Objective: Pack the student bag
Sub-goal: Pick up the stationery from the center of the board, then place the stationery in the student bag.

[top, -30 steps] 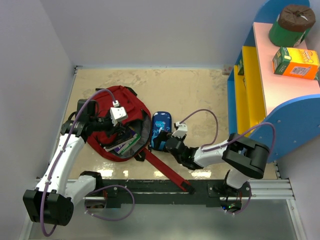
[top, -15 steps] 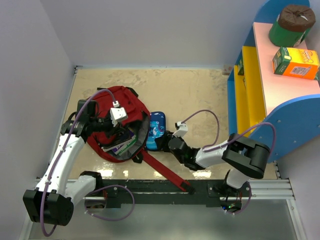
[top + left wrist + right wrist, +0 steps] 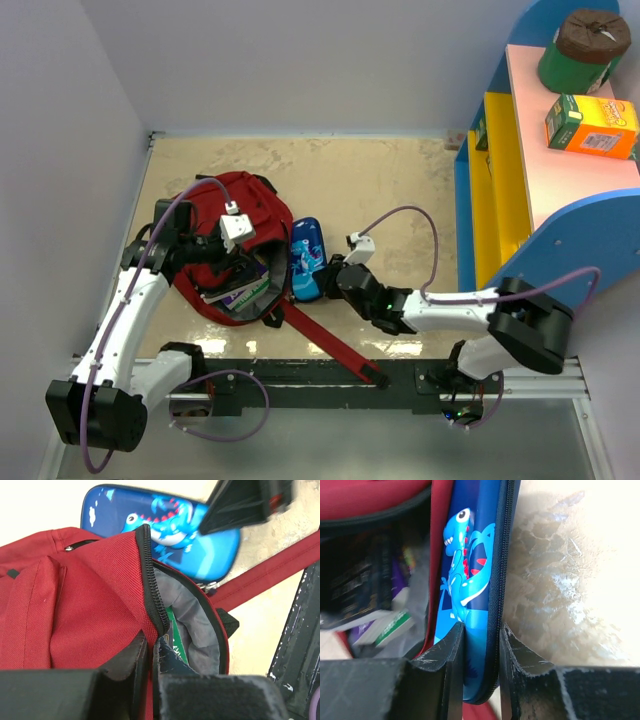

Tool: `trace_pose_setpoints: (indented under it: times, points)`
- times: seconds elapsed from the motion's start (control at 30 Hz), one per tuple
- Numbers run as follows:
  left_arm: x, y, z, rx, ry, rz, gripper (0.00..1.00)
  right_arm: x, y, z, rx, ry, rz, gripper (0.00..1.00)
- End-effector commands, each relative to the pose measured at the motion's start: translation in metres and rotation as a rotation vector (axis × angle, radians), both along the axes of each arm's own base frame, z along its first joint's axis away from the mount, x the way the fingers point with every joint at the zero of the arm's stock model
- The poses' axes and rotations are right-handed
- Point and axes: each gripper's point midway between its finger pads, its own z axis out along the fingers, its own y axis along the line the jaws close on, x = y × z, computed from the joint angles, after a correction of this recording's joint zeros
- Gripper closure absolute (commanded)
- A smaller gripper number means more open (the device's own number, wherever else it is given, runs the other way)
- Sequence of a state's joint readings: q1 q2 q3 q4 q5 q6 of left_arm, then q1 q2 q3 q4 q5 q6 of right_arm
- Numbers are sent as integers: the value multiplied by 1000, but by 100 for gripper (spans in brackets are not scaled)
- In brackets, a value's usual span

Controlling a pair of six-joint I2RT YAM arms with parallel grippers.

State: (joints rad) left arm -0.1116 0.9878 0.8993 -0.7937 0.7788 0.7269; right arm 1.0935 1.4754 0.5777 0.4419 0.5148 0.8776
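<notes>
The student bag (image 3: 240,200) lies on the left half of the tan surface (image 3: 390,180), with its zippered mouth turned toward the right and the near edge. The mouth gapes, showing grey lining and a few books (image 3: 243,291) inside. 1 long red strap (image 3: 335,345) runs from the bag's lower corner out over the black rail at the near edge.

The left claw (image 3: 151,652) is pinched nearly closed on the bag's rim. Its 2 fingers (image 3: 125,661) clamp the red fabric and black zipper (image 3: 150,580) just where the lining begins, and this holds that side of the mouth up. In the top view, the left claw (image 3: 240,262) sits over the middle of the bag.

The right claw (image 3: 480,642) grips a small blue pencil case (image 3: 470,570) printed with a cartoon dinosaur. 1 finger (image 3: 451,652) presses the printed face and the other presses the zippered back, so the opening is only as wide as the case is thick. The case is held mostly flat, not on its long edge. Its printed side faces mostly up and it is right against the bag's red rim. Seen from above, the pencil case (image 3: 305,255) sits between the bag and the right claw (image 3: 320,272), whose arm stretches low across the surface from the right.

A blue, yellow and pink shelf unit (image 3: 500,140) stands at the right edge. On its top are an orange box (image 3: 590,125) and a green tub (image 3: 582,50) with a brown lid.
</notes>
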Motion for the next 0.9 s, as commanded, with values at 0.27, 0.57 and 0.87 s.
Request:
trace_pose_setpoints:
  times: [0.27,0.57,0.87]
  points:
    - [29,-8,49,-147,-152,118,100,-67,-12,78,16,-115,223,100]
    - [21,-16,53,-182,-120,65,100,-83,19,49,-47,-16,355,100]
    - [-4,-18,37,-124,-59,-58,100,-24,65,73,-212,-143,247,100]
